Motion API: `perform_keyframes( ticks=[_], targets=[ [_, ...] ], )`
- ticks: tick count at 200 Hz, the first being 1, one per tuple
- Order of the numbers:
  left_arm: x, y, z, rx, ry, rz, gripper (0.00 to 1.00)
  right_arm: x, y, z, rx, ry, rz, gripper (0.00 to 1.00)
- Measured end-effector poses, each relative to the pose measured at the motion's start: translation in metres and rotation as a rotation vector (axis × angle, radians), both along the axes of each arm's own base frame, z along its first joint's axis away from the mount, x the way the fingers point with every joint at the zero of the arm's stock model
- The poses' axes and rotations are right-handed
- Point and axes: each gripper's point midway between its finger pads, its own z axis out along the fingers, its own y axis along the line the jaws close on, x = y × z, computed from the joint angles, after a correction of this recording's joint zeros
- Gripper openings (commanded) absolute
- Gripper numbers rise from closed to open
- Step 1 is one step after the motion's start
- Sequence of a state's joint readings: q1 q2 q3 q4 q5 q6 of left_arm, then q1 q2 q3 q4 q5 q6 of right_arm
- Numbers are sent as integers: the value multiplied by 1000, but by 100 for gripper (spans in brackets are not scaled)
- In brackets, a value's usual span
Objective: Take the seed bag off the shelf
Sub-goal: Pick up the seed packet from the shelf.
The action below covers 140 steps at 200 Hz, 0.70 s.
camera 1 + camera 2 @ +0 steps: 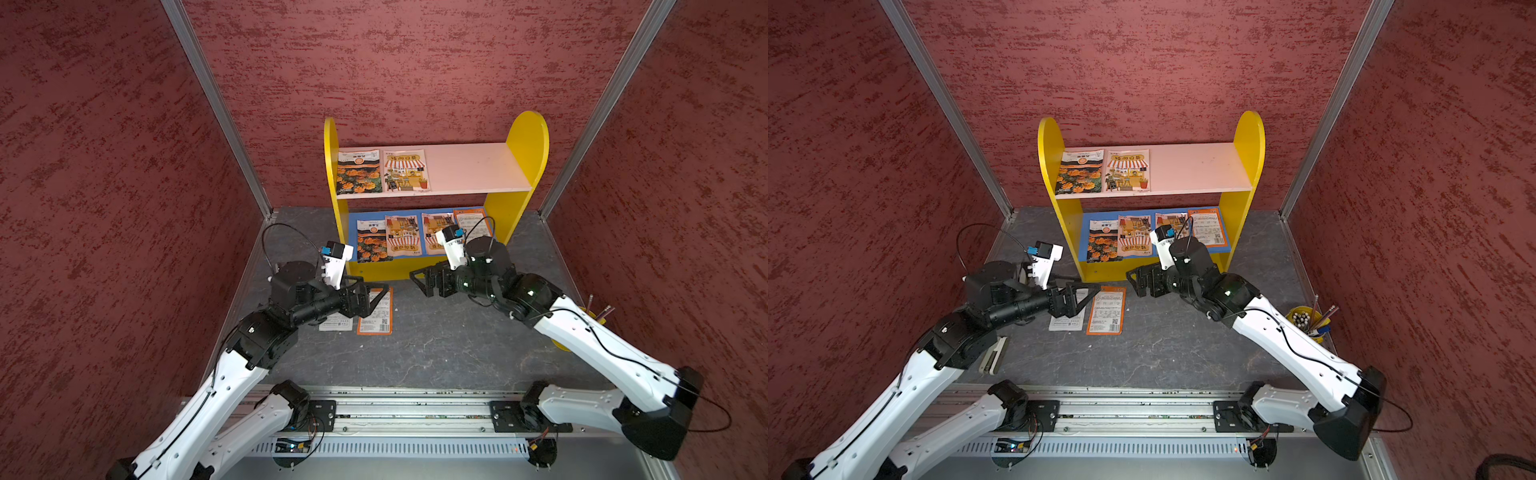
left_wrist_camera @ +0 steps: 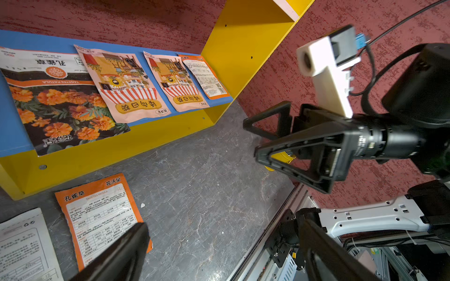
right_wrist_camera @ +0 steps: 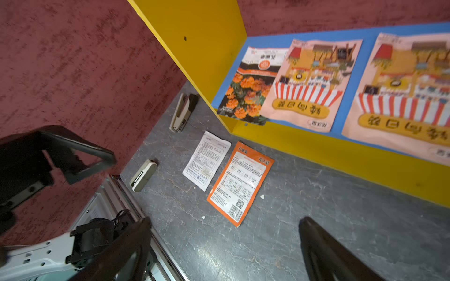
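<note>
Red textured walls close in a grey tabletop [image 1: 436, 345], with the shelf [image 1: 528, 141] set against the back wall. Two seed bags lie face down just in front of it, an orange-backed bag [image 3: 241, 182] beside a white bag [image 3: 207, 160], probably a drop spot. Six more lie flat on the shelf, two on the pink upper board [image 1: 469, 166] and four on the blue lower board [image 2: 36, 41]. The left end effector [image 1: 376, 297] and the right end effector [image 1: 417, 282] hover high in front of the shelf, fingers spread and empty.
</note>
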State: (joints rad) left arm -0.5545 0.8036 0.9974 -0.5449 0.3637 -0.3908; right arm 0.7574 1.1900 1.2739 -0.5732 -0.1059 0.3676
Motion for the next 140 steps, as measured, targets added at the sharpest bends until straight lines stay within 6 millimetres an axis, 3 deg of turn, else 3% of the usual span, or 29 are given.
perform_keyframes(
  ticks=[29, 64, 104, 140],
  targets=[
    [10, -11, 33, -3, -42, -6, 100, -9, -11, 25, -5, -65, 12, 98],
    [32, -28, 101, -14, -147, 23, 100, -21, -26, 29, -33, -87, 14, 98],
    [55, -61, 171, -9, -267, 54, 100, -37, -51, 52, -7, -150, -22, 99],
    [86, -87, 189, 64, -337, 148, 100, -45, -70, 60, 5, -189, -67, 98]
  ],
)
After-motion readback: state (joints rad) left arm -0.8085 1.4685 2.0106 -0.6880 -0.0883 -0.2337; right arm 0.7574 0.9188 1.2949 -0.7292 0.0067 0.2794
